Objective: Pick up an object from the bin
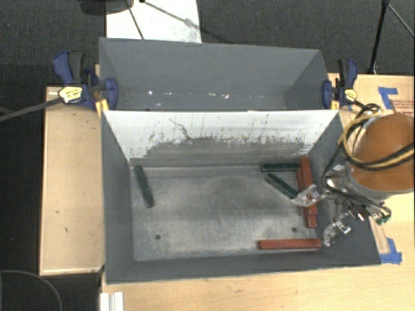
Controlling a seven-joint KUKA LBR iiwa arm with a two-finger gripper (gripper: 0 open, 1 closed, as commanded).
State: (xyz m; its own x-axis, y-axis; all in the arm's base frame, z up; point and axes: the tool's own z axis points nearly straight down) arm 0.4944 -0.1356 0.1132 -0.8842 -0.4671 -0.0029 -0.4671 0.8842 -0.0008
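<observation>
My gripper [317, 218] is at the bin's right side, low over the floor, and stands open. One metal fingertip [303, 199] is left of a red-brown stick [305, 173] that lies lengthwise along the right wall. The other fingertip is lower right, near the end of a second red-brown stick [288, 243], which lies flat along the front wall. The lower end of the first stick sits between the fingers, and I cannot tell whether they touch it. Two dark green sticks [280, 168] [281, 185] lie just left of the gripper, meeting at an angle.
Another dark green stick [143, 186] lies alone near the bin's left wall. The arm with its orange cover and cables hangs over the right rim. Bare grey floor stretches across the middle of the bin.
</observation>
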